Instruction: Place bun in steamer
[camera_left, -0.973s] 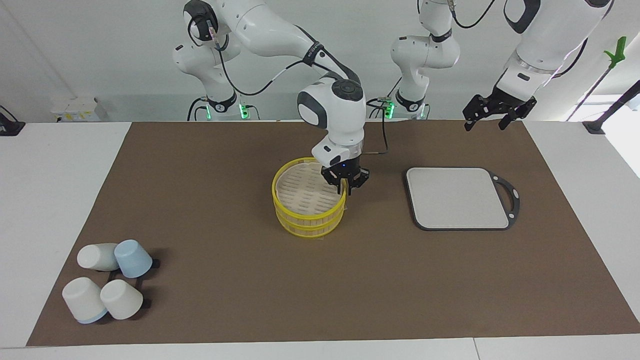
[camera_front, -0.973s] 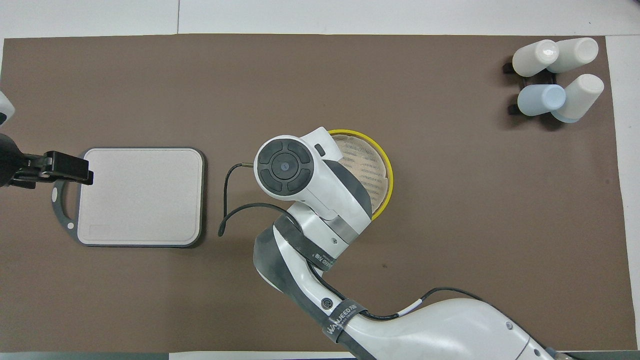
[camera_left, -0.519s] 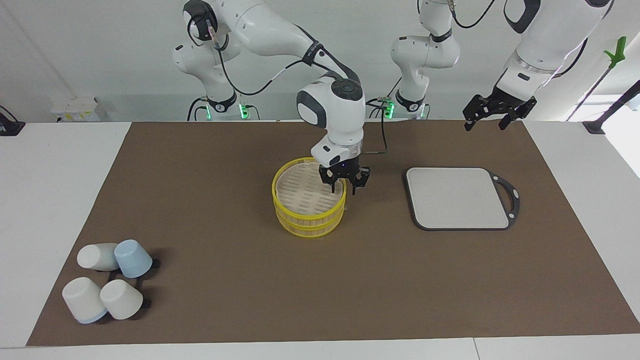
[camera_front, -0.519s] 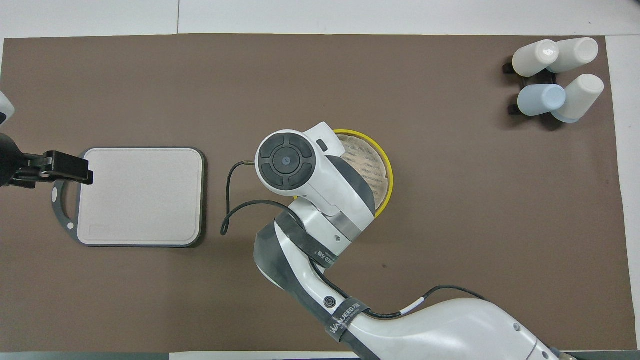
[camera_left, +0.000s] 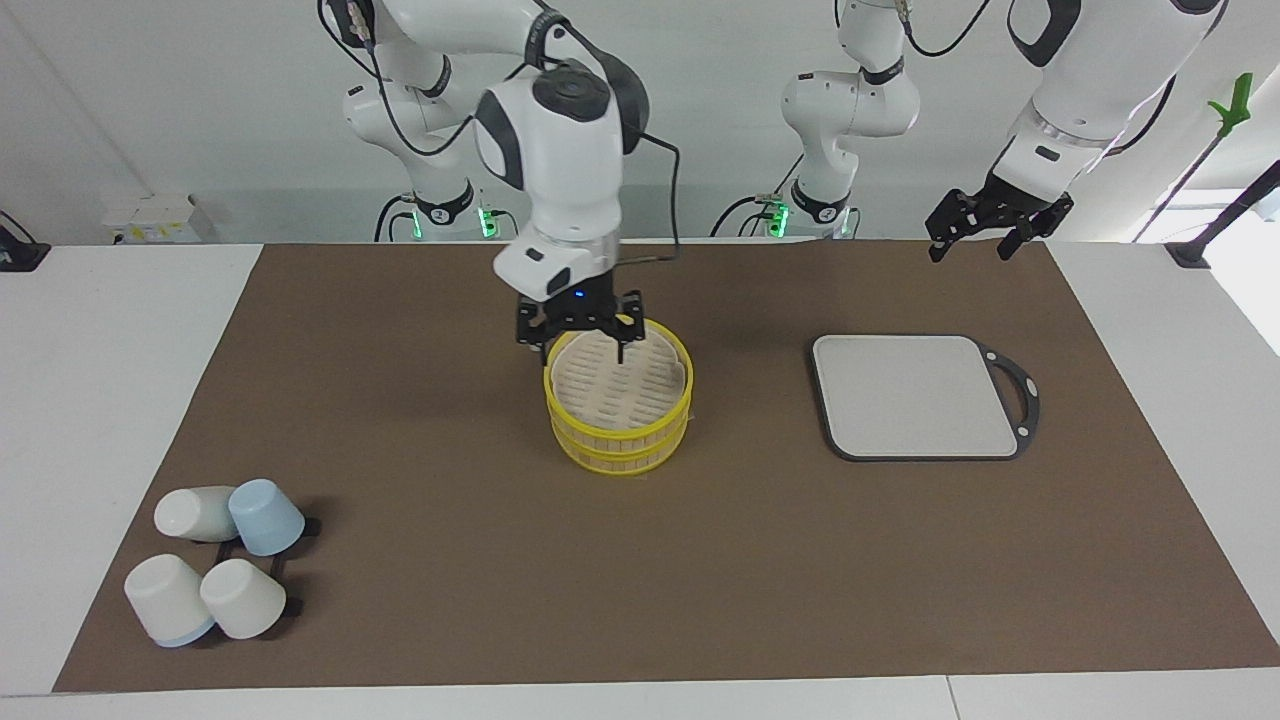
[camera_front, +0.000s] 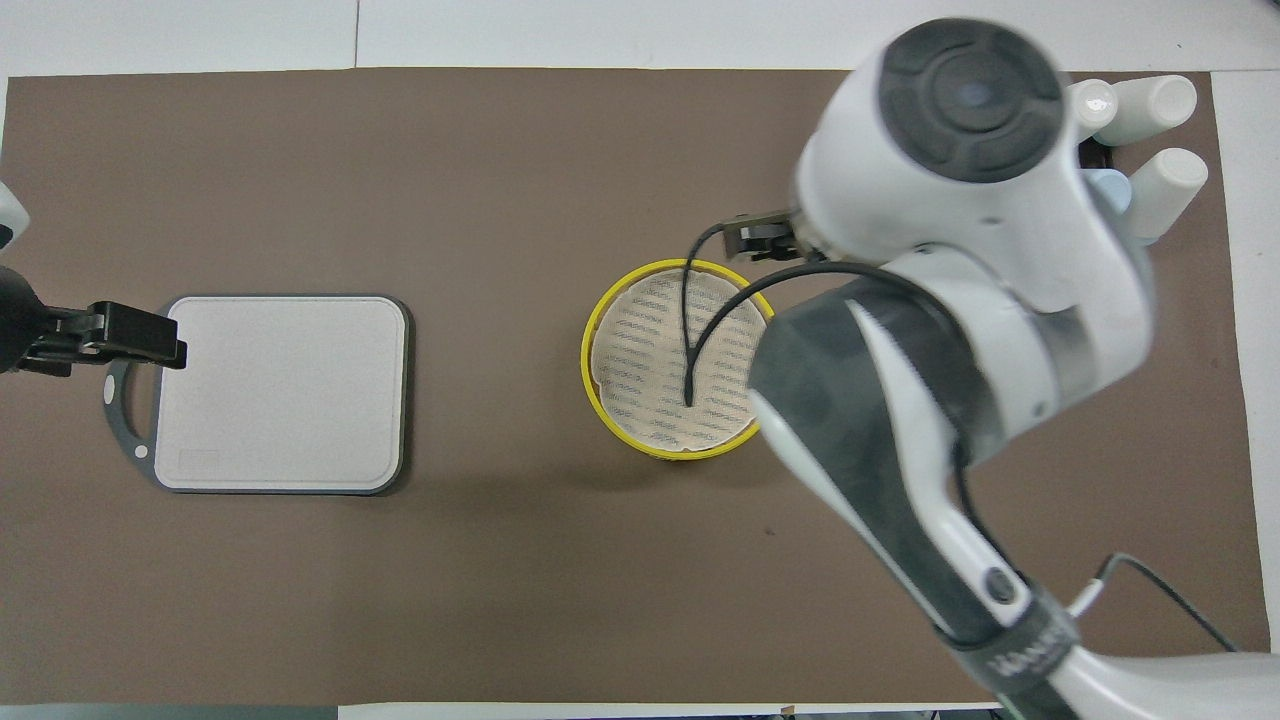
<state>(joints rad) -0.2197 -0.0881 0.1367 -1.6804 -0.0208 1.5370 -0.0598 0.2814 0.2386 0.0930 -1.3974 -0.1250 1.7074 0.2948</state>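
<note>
The steamer (camera_left: 618, 434) stands mid-mat as two stacked yellow-rimmed rings with a slatted top; it also shows in the overhead view (camera_front: 590, 352). No bun shows on its slats or anywhere on the table. My right gripper (camera_left: 583, 352) is open and empty, moving well above the steamer's rim on the side nearer the robots; in the overhead view the arm hides most of it. My left gripper (camera_left: 970, 245) is open and empty, and waits raised over the board's handle (camera_front: 118, 400).
A grey square board (camera_left: 915, 395) lies toward the left arm's end. Several white and blue cups (camera_left: 215, 560) lie on a rack at the mat's corner toward the right arm's end, farther from the robots. The right arm's cable (camera_front: 690, 340) hangs over the steamer.
My right gripper has risen from the steamer's rim on the left arm's side and swung across toward the right arm's end. The left arm has not moved.
</note>
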